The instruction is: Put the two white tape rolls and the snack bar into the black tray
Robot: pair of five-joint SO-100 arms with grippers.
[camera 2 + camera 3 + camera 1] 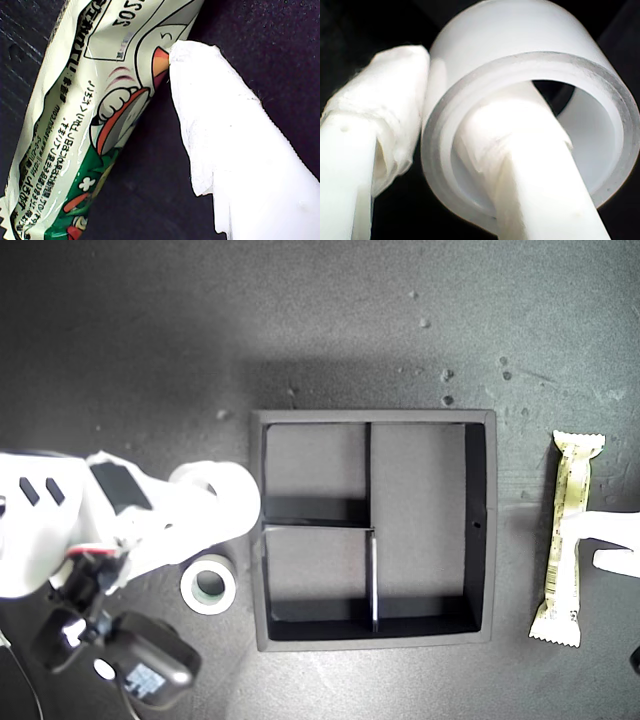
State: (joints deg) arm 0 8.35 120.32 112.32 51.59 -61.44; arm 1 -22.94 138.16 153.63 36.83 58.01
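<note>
Gripping the plain tape roll through its wall, one finger inside the hole and one outside, my second gripper sits just off the black tray's edge on the exterior view's left; lifting it into a small section seems next. Beside it on the surface lies the smaller roll. Across the tray, my first gripper touches the snack bar, its long axis parallel to the tray's side; I cannot tell its opening.

Dark tabletop, black tray, snack bar, greenish-cored tape roll
</note>
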